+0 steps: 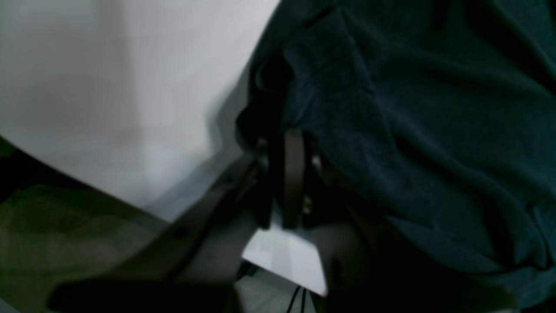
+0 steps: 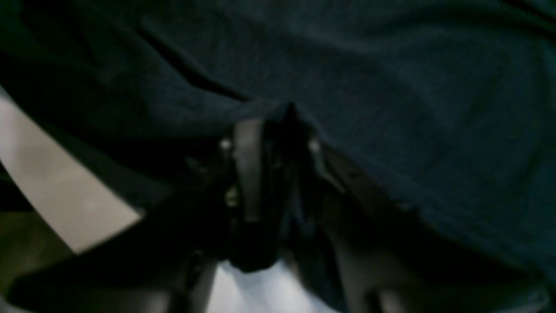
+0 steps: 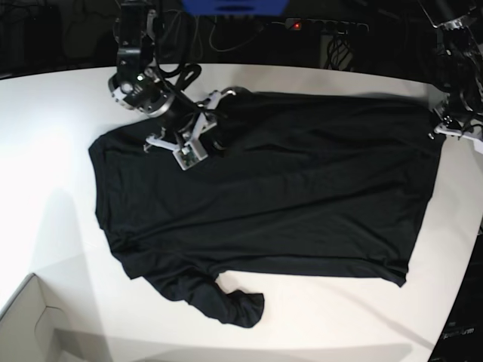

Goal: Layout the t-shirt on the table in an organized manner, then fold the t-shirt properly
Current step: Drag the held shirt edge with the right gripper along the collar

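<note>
The black t-shirt (image 3: pixel 264 196) lies spread across the white table (image 3: pixel 45 151), with one sleeve bunched at the front (image 3: pixel 234 305). My right gripper (image 3: pixel 216 124) stands over the shirt's far left part. In the right wrist view the right gripper (image 2: pixel 278 130) has its fingers apart, and a raised peak of the t-shirt (image 2: pixel 391 87) sits between them. My left gripper (image 3: pixel 451 124) is at the shirt's far right corner. In the left wrist view the left gripper (image 1: pixel 299 143) is shut on the edge of the t-shirt (image 1: pixel 412 108), well above the table (image 1: pixel 108 87).
A pale cardboard box corner (image 3: pixel 30 324) sits at the front left of the table. A power strip (image 3: pixel 324 25) and cables lie behind the far edge. The table's curved edge runs close beside the left gripper at the right.
</note>
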`<action>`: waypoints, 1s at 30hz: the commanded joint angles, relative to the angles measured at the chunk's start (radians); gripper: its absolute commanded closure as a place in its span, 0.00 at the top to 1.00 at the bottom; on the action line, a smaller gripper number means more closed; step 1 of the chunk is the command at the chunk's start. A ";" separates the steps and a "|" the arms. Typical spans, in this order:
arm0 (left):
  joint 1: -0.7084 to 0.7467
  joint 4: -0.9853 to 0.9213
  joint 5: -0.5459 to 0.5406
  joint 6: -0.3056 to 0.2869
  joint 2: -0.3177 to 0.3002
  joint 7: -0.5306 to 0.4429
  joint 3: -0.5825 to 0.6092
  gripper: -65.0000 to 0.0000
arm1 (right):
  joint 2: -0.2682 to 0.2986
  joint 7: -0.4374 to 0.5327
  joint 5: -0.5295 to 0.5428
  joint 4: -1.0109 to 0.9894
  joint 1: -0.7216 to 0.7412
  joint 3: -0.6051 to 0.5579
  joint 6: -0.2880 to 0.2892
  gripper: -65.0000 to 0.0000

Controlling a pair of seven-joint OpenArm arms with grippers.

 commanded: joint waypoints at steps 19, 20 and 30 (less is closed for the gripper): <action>-0.021 0.013 -0.008 0.000 -0.018 -0.002 -0.008 0.00 | -0.001 0.028 0.016 0.081 -0.150 -0.003 0.004 0.49; -0.021 0.013 -0.008 0.000 -0.018 -0.002 -0.008 0.00 | -0.001 0.028 0.016 0.081 -0.151 -0.004 0.004 0.49; -0.021 0.013 -0.005 0.000 -0.018 -0.004 -0.008 0.00 | 0.001 0.030 0.019 0.012 -0.118 -0.004 0.004 0.35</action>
